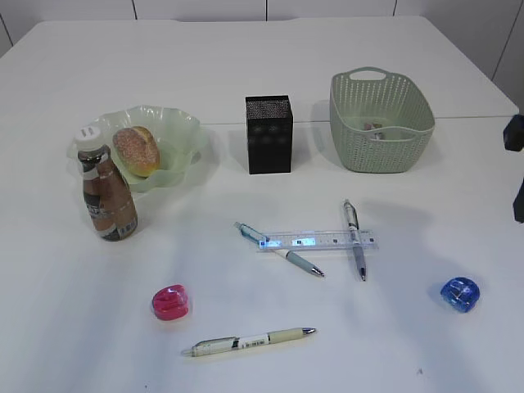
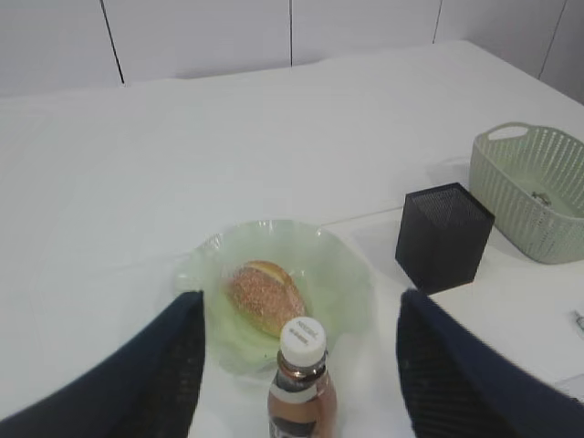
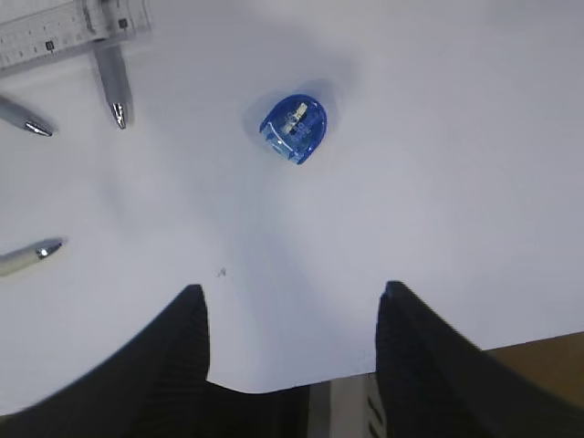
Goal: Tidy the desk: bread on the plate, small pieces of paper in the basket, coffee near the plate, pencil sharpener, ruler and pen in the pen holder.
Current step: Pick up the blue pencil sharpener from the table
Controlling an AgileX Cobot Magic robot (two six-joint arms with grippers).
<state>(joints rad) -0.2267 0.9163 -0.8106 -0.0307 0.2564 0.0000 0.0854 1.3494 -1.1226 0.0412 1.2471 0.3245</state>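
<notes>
Bread, paper, coffee placed; stationery step open: your right gripper, jaws apart and empty like the left, hangs near the blue sharpener on the desk — descend, close, carry to the pen holder.

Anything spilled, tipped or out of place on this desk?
Nothing spilled or damaged. The clear plastic ruler lies loose with two pens: the grey pen rests under its right end, the teal-tipped pen under its left end. The black mesh pen holder stands apart behind them.
</notes>
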